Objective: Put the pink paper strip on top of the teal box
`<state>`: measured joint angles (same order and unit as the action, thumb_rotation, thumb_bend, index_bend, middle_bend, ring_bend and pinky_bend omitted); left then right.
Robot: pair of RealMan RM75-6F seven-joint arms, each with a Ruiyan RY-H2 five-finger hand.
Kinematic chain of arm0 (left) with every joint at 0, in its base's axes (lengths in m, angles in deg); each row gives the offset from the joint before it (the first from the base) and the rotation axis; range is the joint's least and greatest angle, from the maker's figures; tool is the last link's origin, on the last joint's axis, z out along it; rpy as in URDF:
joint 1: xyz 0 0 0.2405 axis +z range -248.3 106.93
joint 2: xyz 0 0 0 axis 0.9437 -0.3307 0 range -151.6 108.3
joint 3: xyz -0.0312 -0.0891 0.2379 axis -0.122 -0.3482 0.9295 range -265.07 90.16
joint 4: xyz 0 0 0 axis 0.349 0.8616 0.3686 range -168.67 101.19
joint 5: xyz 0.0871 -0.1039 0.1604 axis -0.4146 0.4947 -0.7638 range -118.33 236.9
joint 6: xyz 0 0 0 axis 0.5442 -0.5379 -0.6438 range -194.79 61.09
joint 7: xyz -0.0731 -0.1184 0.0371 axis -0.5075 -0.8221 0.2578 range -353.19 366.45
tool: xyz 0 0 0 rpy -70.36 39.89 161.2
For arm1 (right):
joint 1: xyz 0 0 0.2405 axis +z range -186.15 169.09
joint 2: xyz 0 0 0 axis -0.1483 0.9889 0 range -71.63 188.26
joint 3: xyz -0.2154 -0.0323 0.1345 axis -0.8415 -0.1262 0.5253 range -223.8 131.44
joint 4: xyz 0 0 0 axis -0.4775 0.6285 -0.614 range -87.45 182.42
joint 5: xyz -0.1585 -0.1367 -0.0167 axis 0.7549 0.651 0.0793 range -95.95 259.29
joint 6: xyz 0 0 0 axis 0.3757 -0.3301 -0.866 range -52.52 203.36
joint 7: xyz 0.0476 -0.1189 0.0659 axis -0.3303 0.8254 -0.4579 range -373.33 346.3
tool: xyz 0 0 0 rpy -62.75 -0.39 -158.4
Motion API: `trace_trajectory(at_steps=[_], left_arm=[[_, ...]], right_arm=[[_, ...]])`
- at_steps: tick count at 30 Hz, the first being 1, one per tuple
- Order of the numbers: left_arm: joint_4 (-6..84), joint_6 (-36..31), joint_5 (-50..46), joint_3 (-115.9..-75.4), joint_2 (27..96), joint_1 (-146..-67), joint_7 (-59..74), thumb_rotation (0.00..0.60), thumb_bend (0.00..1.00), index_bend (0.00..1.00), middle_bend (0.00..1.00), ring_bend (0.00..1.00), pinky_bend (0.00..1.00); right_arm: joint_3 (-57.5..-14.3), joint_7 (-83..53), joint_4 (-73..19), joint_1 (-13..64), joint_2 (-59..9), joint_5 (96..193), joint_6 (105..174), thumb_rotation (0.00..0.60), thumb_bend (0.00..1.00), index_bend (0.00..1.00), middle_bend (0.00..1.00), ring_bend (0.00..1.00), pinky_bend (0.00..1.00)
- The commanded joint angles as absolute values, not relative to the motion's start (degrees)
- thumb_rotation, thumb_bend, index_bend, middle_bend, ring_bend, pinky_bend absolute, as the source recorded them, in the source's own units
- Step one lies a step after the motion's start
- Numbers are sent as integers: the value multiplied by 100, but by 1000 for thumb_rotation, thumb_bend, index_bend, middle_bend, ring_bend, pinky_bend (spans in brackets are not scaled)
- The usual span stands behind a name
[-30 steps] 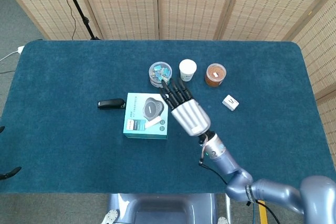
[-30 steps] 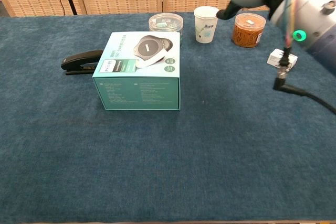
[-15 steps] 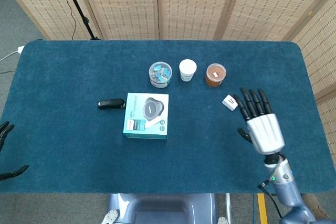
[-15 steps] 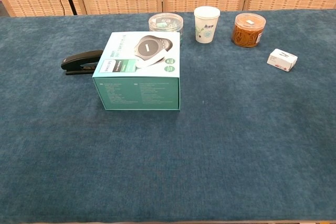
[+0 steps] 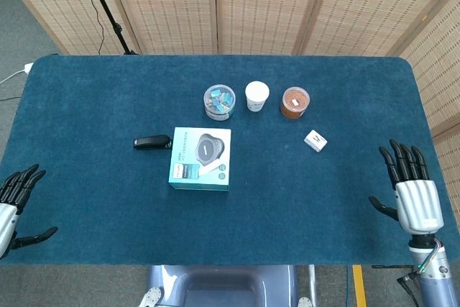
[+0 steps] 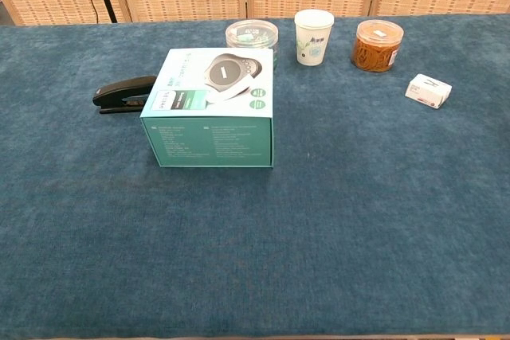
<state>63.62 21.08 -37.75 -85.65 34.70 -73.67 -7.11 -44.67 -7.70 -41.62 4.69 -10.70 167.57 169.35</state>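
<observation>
the right robot hand hovers at the surface's right edge, fingers spread, holding nothing. the left robot hand sits at the left edge, likewise spread and empty. well apart from both, the teal box stands mid-surface with the pale paper strip lying on top.
</observation>
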Motion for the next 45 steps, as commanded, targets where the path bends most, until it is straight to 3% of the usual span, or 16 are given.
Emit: trace_trajectory(at_steps=[1,9,15,18,20,23,26,29,40,42,45], left_arm=[[6716,1773,-3995,-8544,3344,-7605,-122,600,0,0,0,0,0],[7191,1351,-4237,-8618,3363,-7980,647,600,0,0,0,0,0],[7318,1101,-4128,-8950,3682,-8370,1055,600,0,0,22,30,40],[7263,1134,-4174,-9151,3890,-8567,1100,600,0,0,298,284,259],[7209,1091,-4187,-9289,4041,-8734,1213,600,0,7,558,489,457],[7219,934,-4084,-9405,4168,-8904,1464,600,0,73,801,699,676],[7409,596,-3848,-9458,4158,-9086,1666,600,0,132,937,823,798],[7676,261,-3563,-9495,4055,-9235,1851,600,0,184,995,880,850],[8624,-853,-2046,-9658,3803,-9825,2403,598,0,228,1000,962,920],[8713,-948,-1743,-9689,3824,-9932,2615,571,0,229,1000,962,921],[8728,-964,-1350,-9787,4012,-10141,2938,483,0,263,1000,952,921]], right_arm=[[-4539,-1241,-3637,329,-1094,16710,16747,600,0,17,0,0,0],[-4470,-1461,-3512,270,-1118,16842,16685,600,0,21,0,0,0],[-4316,-1703,-3568,207,-1047,16741,16649,600,0,24,0,0,0],[-4276,-1753,-3590,180,-1031,16729,16624,600,0,26,0,0,0],[-4245,-1755,-3603,159,-1030,16735,16627,600,0,29,0,0,0],[-4221,-1751,-3630,139,-1033,16751,16621,600,0,31,0,0,0],[-4202,-1748,-3657,122,-1039,16770,16604,600,0,33,0,0,0],[-4191,-1733,-3671,109,-1043,16794,16588,600,0,34,0,0,0],[-4118,-1765,-3714,62,-1035,16815,16540,600,0,39,0,0,0],[-4106,-1780,-3715,56,-1031,16816,16529,600,0,39,0,0,0],[-4089,-1802,-3717,46,-1027,16825,16515,600,0,39,0,0,0]])
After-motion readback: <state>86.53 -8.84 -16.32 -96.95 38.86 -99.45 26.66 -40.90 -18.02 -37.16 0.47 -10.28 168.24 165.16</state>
